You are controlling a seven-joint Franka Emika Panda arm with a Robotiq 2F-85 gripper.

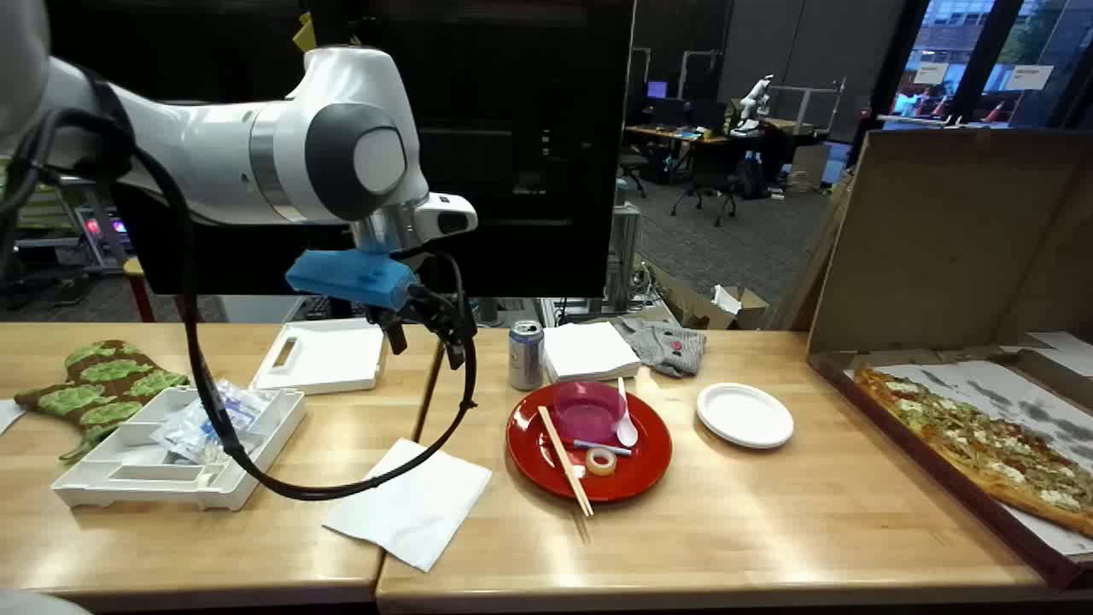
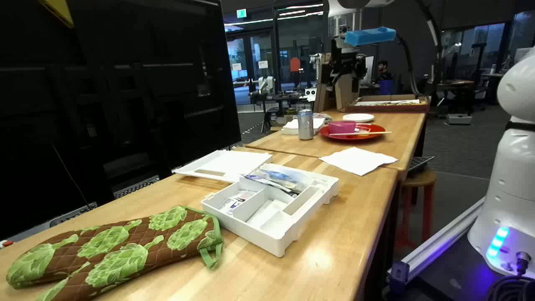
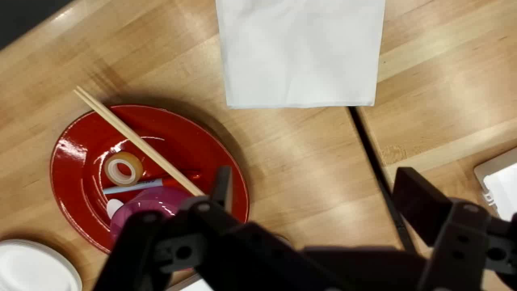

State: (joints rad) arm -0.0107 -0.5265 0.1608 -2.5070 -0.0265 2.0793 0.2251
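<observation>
Black two-finger gripper [image 3: 317, 188]: I hang over a blond wooden tabletop [image 3: 295, 157], fingertips [image 3: 420, 208] spread wide, nothing between them.
Hover: slow, level travel likely serves me best, high enough to spare the pair of pale wooden chopsticks [image 3: 139, 142] near ten o'clock.
White paper napkin [image 3: 303, 52]: flat, faintly creased, at my twelve o'clock in the wrist view.
Round glossy red plate [image 3: 185, 141]: at nine o'clock, its rim crossed by the chopsticks, bearing a translucent purple plastic bowl [image 3: 139, 206] and a tan tape roll [image 3: 136, 163].

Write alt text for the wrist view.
An open, empty gripper hangs over a wooden table. At left, a red plate holds chopsticks, a tape roll, a pen and a purple bowl; a white napkin lies at top.
</observation>
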